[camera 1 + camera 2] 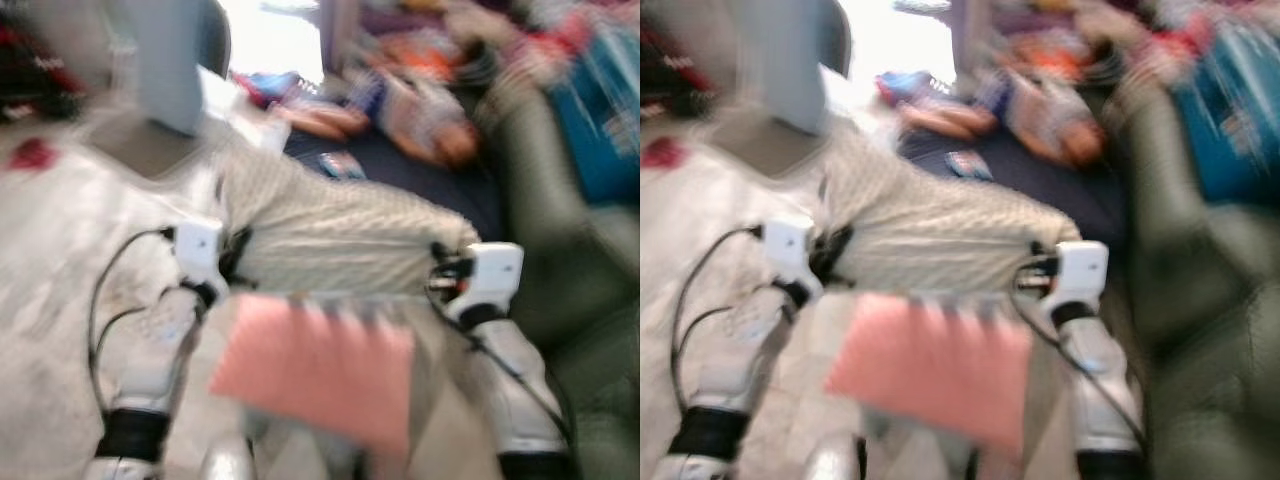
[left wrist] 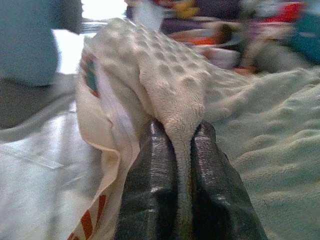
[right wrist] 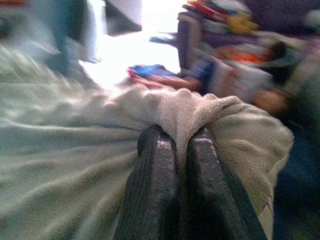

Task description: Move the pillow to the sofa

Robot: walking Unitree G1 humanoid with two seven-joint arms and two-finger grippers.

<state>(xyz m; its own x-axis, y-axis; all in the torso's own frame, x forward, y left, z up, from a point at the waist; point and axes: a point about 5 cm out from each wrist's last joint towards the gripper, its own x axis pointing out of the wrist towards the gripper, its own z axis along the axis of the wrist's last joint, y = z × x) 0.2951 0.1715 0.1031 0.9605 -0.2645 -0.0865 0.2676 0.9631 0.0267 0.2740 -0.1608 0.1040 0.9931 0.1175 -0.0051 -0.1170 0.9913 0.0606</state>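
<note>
Both hands grip the pillow (image 1: 340,235) in the blurred head views, the left hand (image 1: 235,252) at its left end and the right hand (image 1: 438,262) at its right end, holding it up between the arms with a pink sheet (image 1: 315,370) below and a dark green sofa (image 1: 560,250) to the right. Left wrist view: black fingers (image 2: 150,195) pinch a fold of the cream, bumpy pillow. Right wrist view: fingers (image 3: 155,190) likewise squeeze a ridge of its fabric, with a person lying beyond.
</note>
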